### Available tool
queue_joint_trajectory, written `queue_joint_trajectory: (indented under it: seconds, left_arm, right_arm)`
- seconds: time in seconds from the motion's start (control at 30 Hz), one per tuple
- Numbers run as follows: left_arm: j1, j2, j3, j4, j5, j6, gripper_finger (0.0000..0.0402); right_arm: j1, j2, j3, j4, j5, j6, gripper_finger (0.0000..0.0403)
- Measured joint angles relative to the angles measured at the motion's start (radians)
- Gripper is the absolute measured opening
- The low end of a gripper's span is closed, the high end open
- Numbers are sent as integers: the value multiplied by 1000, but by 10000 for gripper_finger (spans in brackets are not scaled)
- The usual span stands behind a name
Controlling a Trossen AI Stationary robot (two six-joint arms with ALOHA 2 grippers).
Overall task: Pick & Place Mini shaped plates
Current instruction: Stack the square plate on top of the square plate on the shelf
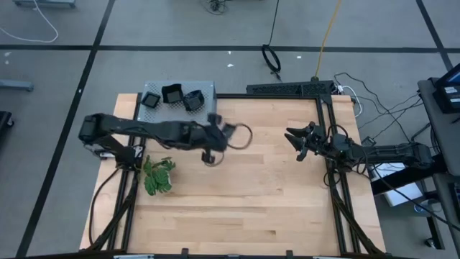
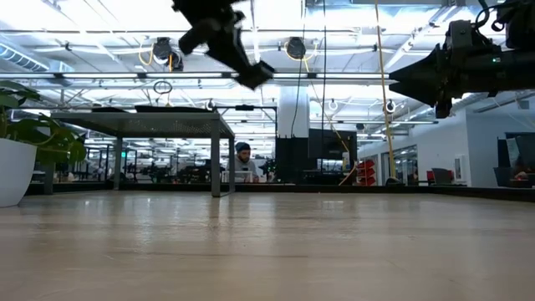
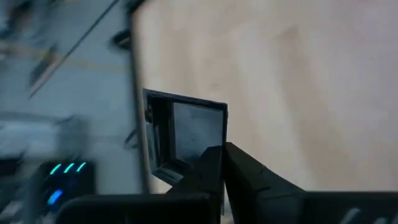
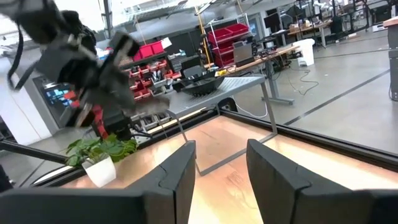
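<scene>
Left end effector (image 1: 214, 119) hangs above the worktop (image 1: 273, 187), clenched on 1 square plate (image 3: 185, 138). 3 plates (image 1: 172, 96) sit on the shelf (image 1: 205, 90) at 11 o'clock. Right end effector (image 1: 296, 139) waits released at 3 o'clock.

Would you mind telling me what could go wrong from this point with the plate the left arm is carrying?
1. The left end effector is shut on a square plate by one edge only, well above the table; the glossy dish could slip and fall.
2. The shelf bears three plates close together; setting another there might knock them.
3. The plant beside the left arm could get brushed.
The right end effector waits open.
</scene>
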Motion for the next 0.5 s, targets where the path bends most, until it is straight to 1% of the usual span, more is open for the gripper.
queue_joint_trajectory:
  seconds: [0.1,0.23,0.3,0.37,0.5]
  left_arm:
    - [26,-72,0,-14,-108,-7,23]
    - [77,-163,0,-77,-215,-31,16]
    - [112,-201,0,-121,-253,-75,8]
    - [152,-239,0,-176,-268,-128,5]
    - [239,-298,0,-284,-328,-270,15]
  right_arm:
    - [0,-1,0,0,1,0,130]
    - [0,2,0,0,0,0,130]
    - [0,4,0,-2,2,0,130]
    - [0,4,-1,-2,-1,0,130]
    - [0,6,-1,0,-1,0,130]
